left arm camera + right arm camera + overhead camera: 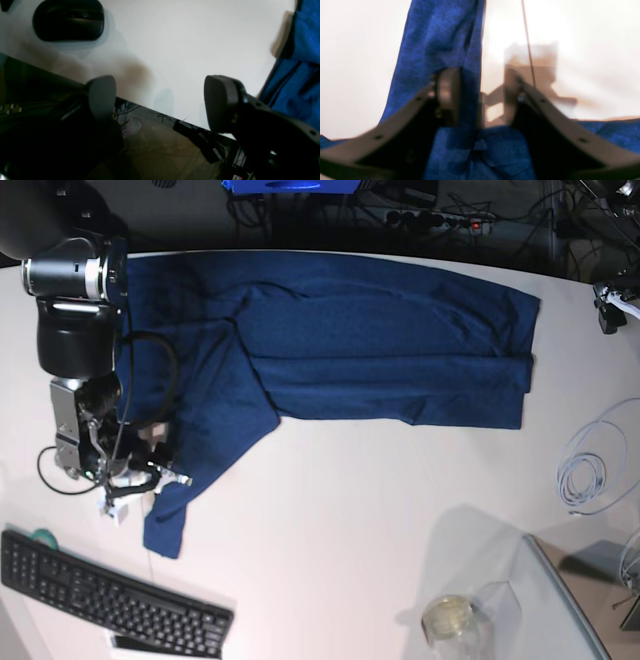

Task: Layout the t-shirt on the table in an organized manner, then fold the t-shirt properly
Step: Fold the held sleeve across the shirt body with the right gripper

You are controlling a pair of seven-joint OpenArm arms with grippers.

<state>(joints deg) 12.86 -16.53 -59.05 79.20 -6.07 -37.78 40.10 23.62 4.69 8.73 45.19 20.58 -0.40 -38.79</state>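
The t-shirt (pixel 330 340) lies across the upper half of the base view on the table (pixel 360 520), its body folded into a long band toward the upper right and one sleeve trailing down the left side toward the keyboard (pixel 110 595); that hanging sleeve looks like the part not yet tidied, which would explain why the right gripper (pixel 140 475) sits over it at the left of the frame; in the right wrist view the jaws stand partly apart astride a raised ridge of blue cloth, one pad against the fabric, the other clear of it, so whether the cloth is truly pinched I cannot tell; the left gripper (pixel 160 100) hovers spread wide and empty near the table's edge, the shirt only at the far right of its view and a black mouse (pixel 68 20) at upper left; open white tabletop fills the centre and lower middle of the base view; a cable coil (pixel 585 470) and a glass jar (pixel 450 617) crowd the lower right
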